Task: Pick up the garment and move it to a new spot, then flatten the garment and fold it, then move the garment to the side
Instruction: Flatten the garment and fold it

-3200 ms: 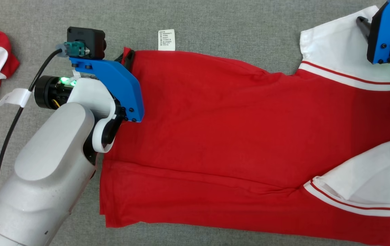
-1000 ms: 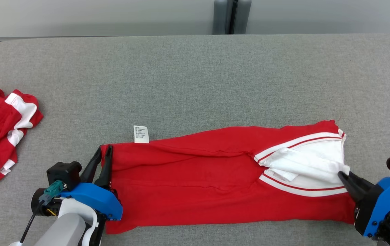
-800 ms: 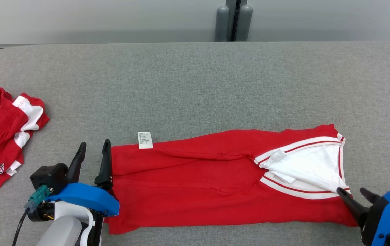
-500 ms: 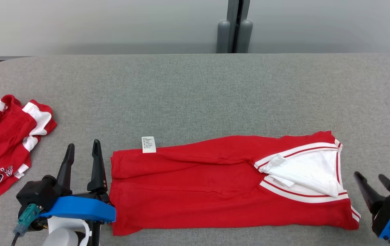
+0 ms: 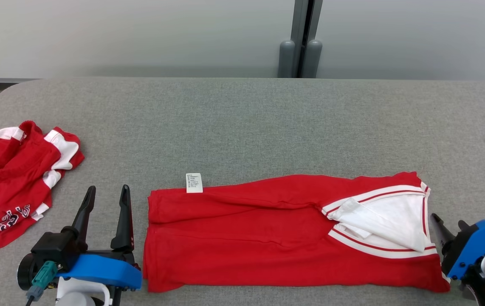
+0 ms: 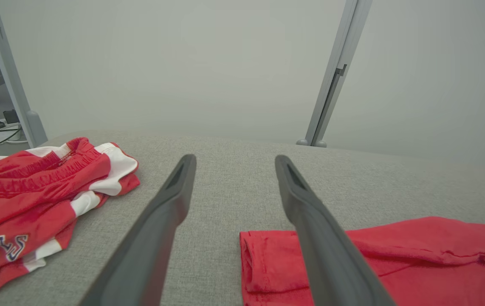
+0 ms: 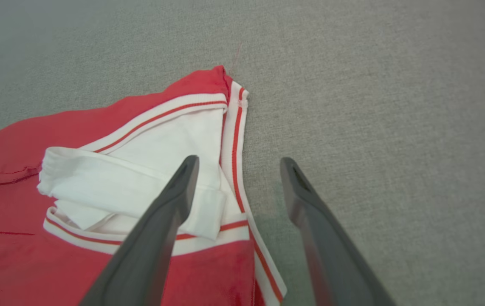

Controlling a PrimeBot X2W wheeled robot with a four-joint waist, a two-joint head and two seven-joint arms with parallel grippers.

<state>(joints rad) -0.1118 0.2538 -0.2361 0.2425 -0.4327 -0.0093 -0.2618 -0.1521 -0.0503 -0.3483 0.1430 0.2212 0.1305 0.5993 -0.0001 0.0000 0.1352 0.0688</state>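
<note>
Nearest to the robot, the left gripper (image 5: 108, 188) stands just beside the left short edge of the red garment (image 5: 268, 242), and the right gripper (image 5: 447, 219) stands just beside its right end. On both, the fingers are spread apart and pinch nothing. The garment lies on the grey tabletop (image 5: 242, 119) as a long band folded along its length, with a white sleeve (image 5: 378, 219) lying loose on top near the right end. The step in hand is probably the cross fold. To do it well, each gripper should take one corner of the same short end, pinch all the layers together, carry them low over the band and lay edge on edge; the loose sleeve may slip out if it is not kept inside. A white care label (image 5: 194, 182) sticks out at the far left corner, but its print is too small to read. Farther left lies a second red-and-white garment (image 5: 13, 170) with dark outlined letters, only partly visible, so I cannot read the word.
</note>
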